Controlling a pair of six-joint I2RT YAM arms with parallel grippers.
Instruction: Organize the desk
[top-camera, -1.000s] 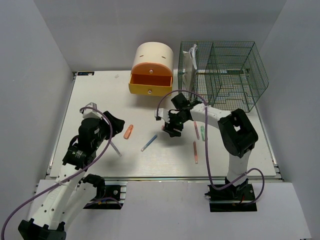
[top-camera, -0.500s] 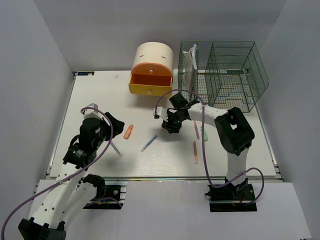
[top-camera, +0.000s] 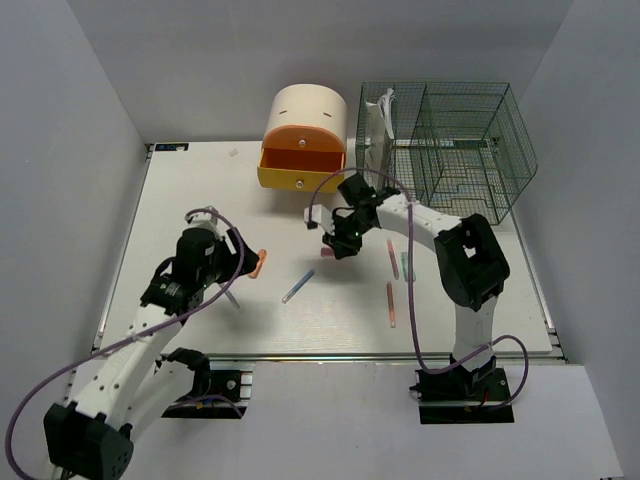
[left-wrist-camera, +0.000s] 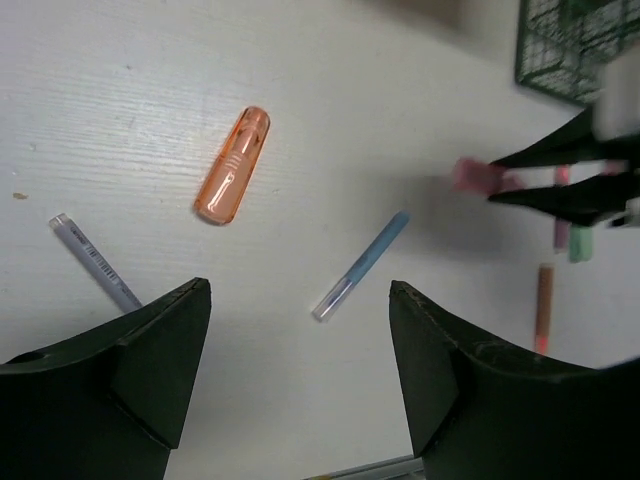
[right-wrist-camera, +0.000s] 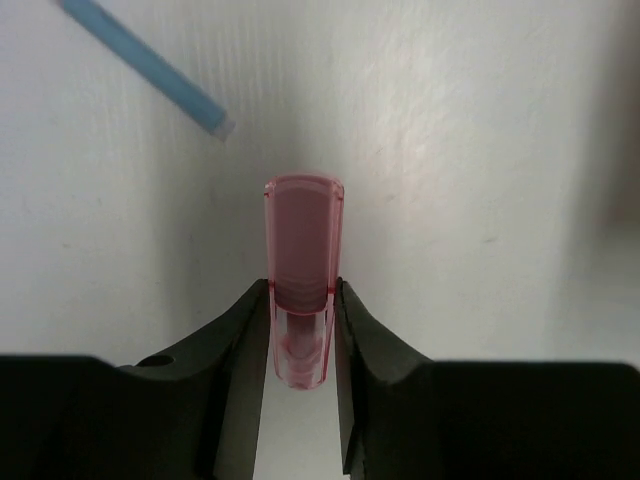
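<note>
right end effector (right-wrist-camera: 302, 300), pinching the pink cap (right-wrist-camera: 303, 225), crept toward the far edge of the counter (top-camera: 190, 180); left end effector (left-wrist-camera: 300, 292), wide open and empty, shifted rightward

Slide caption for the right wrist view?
Right end effector grips a translucent pink plastic cap over the white desk, a light blue pen lying beyond.

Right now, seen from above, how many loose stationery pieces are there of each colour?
Orange: 2 (orange cap, orange pen).
Pink: 2 (pink pen, pink cap in the right hand).
Blue pen: 1.
Grey pen: 1.
Green marker: 1.
Total: 7.
</note>
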